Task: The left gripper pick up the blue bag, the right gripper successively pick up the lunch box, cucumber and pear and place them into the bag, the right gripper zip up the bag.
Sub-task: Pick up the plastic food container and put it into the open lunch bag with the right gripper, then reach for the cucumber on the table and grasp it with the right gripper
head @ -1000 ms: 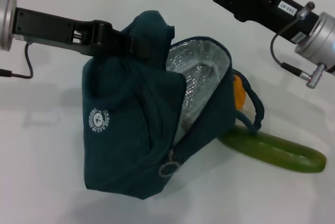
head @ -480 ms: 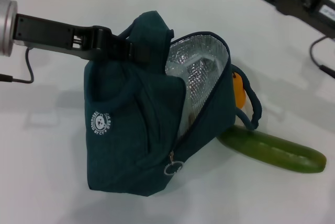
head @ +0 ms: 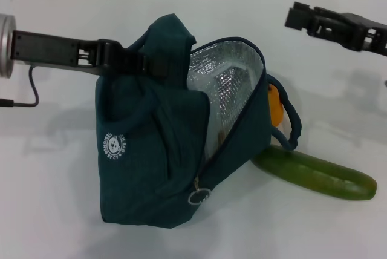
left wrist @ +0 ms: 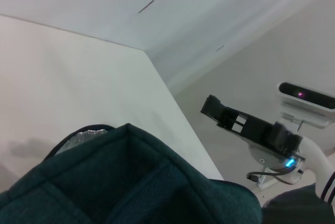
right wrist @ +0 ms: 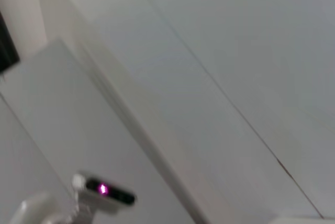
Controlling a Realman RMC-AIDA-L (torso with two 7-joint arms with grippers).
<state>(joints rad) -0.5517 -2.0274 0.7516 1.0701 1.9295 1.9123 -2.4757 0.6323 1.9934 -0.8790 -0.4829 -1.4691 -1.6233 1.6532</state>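
The right gripper (head: 296,17) has shifted a little sideways in the last second and still hangs up and to the right of the bag, holding nothing; whether its fingers are spread or closed I cannot tell. That position, with the lunch box (head: 233,68) showing as a pale rounded edge against the foil inside the opening, suggests the first item is in and the arm is turning toward the next one.

The left gripper (head: 142,62) has barely shifted: it stays clenched on the blue bag (head: 151,162) near the top handle, holding the bag tilted with its mouth gaping toward the right. The bag is soft dark teal fabric, slumped and creased, with crinkled silver foil lining, a white round logo on its side and a metal ring zip pull (head: 198,197) dangling near its lower edge.

The cucumber (head: 317,174) lies on the white table (head: 54,210) just right of the bag's base, long, smooth and glossy green, its near end tucked under the bag's loop handle. The pear (head: 276,104), orange-yellow and rounded, peeks out behind the bag's right edge, mostly hidden.
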